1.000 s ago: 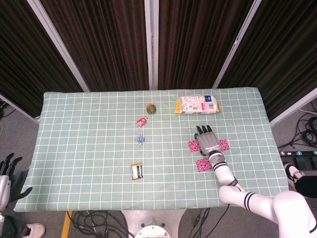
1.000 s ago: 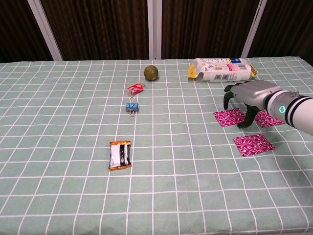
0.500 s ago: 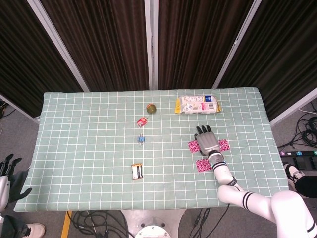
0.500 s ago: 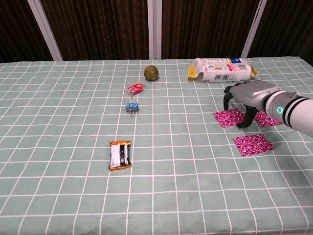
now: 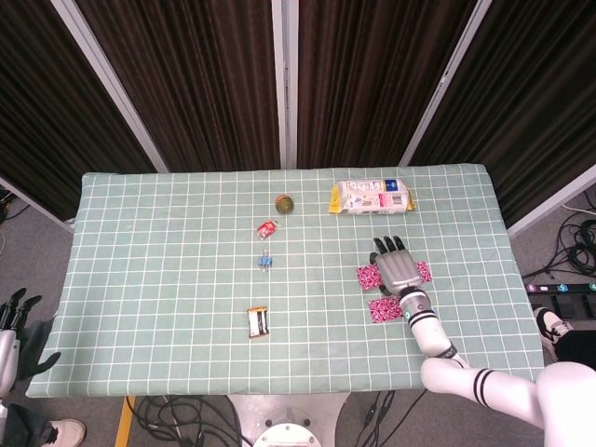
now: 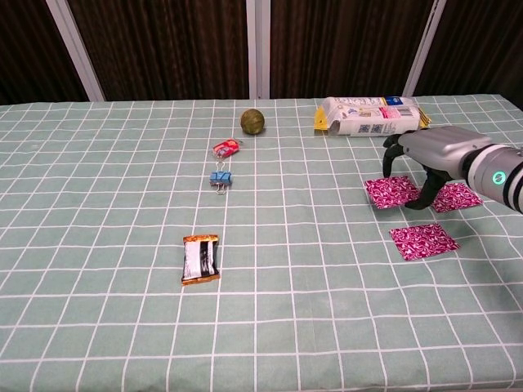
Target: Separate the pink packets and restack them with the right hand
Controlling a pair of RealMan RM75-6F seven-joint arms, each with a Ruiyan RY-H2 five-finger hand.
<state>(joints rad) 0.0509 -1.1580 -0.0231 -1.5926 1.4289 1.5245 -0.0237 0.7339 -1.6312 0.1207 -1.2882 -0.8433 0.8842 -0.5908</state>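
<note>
Overhead, green checked tablecloth [image 5: 168,279] backed by dark curtains [image 5: 214,74].

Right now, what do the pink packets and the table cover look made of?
Pink packets: probably thin plastic or foil film; flat, printed pink-and-white pattern, no clear gloss, so finish is uncertain.
Table cover: looks like matte woven cloth, green with a white grid, showing no glare.

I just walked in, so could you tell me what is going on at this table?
The right robot hand is working over three pink packets lying apart on the cloth: its fingers reach down between the left packet and the right packet, with the near packet untouched. None is stacked yet. The left robot hand hangs off the table.
</note>
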